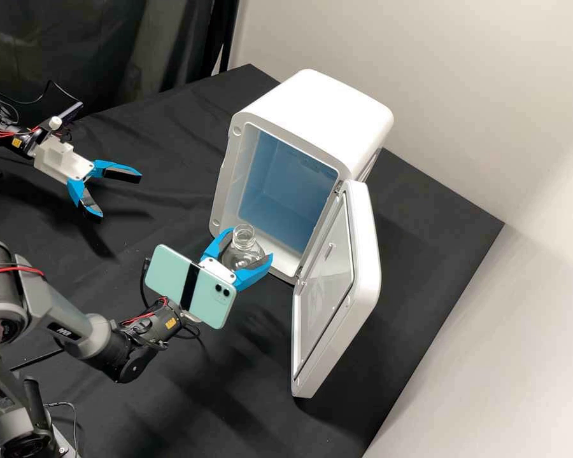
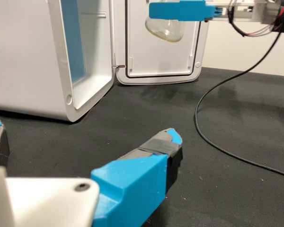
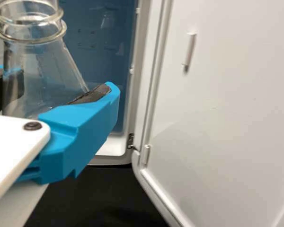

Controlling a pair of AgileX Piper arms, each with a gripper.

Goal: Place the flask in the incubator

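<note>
A white incubator (image 1: 318, 114) with a pale blue inside stands on a black table (image 1: 172, 146). Its door (image 1: 356, 267) is swung wide open. From the high view, the right gripper (image 1: 240, 254) holds a clear glass flask (image 1: 243, 245) upright. One blue finger is on each side of the flask's body, just in front of the lower edge of the opening. The flask is not inside the chamber. The fingers and a mint-green phone (image 1: 191, 286) mounted on the wrist hide the flask's base here.

The left gripper (image 1: 111, 191) hangs over the table well away from the incubator, with its fingers spread wide and nothing between them.

The left wrist view looks along the table from low down. Its own gripper (image 2: 83, 135) shows one finger in full, while the other is cut off at the picture's edge. Farther off, the flask (image 2: 164, 29) hangs clear of the table in front of the door's inner face (image 2: 156, 56). The right gripper (image 2: 180, 10) crosses the flask, and the flask's neck is cut off. The incubator (image 2: 28, 56) is seen side-on, so little of its inside is visible. A black cable (image 2: 213, 137) curves across the table.

The right wrist view is close up. The flask (image 3: 33, 61) fills the space in the gripper (image 3: 49, 82). Its neck rings and sloping wall are plain to see, but its base is hidden. One finger presses the glass, and the other is barely visible at the edge. Beyond them lie the blue inside of the incubator (image 3: 104, 42) and the white door (image 3: 227, 118).
</note>
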